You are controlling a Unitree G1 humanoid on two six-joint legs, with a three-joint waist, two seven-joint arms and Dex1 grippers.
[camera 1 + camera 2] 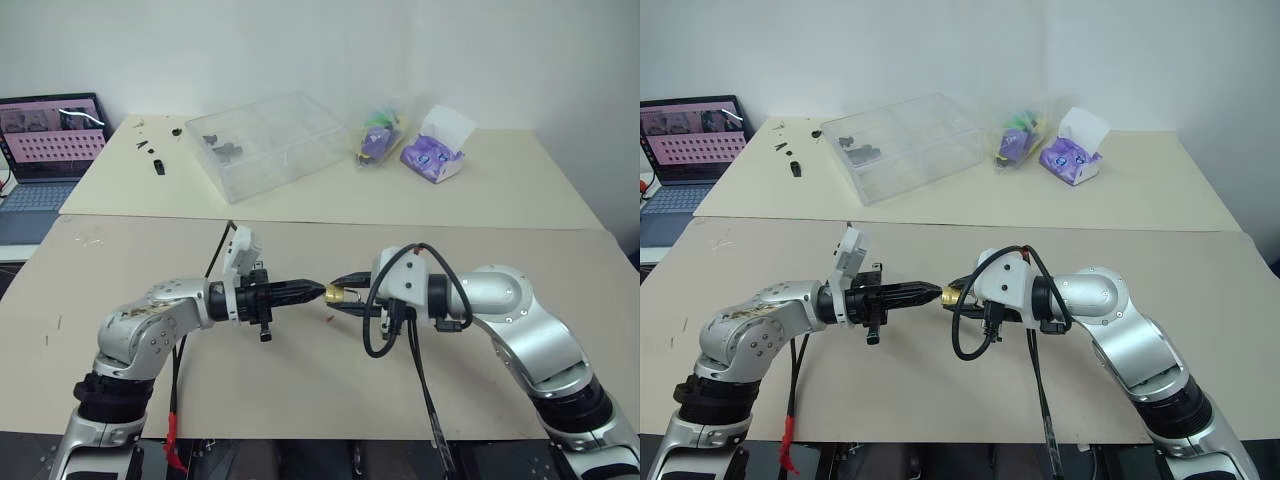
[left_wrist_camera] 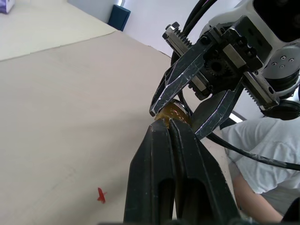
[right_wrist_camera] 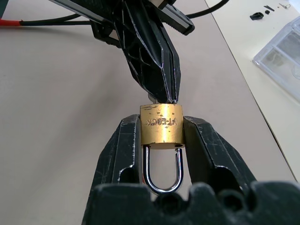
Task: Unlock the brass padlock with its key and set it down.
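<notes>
Right gripper [image 3: 161, 140]: jaws narrow, clamped on the two sides of the padlock [image 3: 161, 127], one finger [image 3: 117, 154] on each side. Brass body outward, silvery shackle [image 3: 162, 171] looped back between the fingers with one leg out of the body, held above the table [image 1: 300, 380] near the middle of its near half. Left gripper [image 3: 161, 93]: jaws pressed fully together, tips touching the padlock's far end from the opposite side. Key not discernible; only a sliver of grey metal at those tips, too small to tell.

One red speck [image 2: 101, 195] on the table just below the two grippers.

On the far table [image 1: 500, 190]:
- One clear plastic box [image 1: 268, 143], lid shut, divided into compartments; a few small dark parts in its left compartment, number not countable; other compartments hard to read through the plastic.
- One clear bag [image 1: 378, 138] right of the box, holding purple and greenish items, unclear which.
- One purple soft pack of tissues right of the bag, with a white tissue sticking out of its top.
- A few small dark bits [image 1: 155, 158] loose at the far left, about four.

One laptop [image 1: 45, 150] at the far left, lid up, screen lit. One person in a white shirt [image 2: 267, 154] behind the right arm, seen from the left wrist.
</notes>
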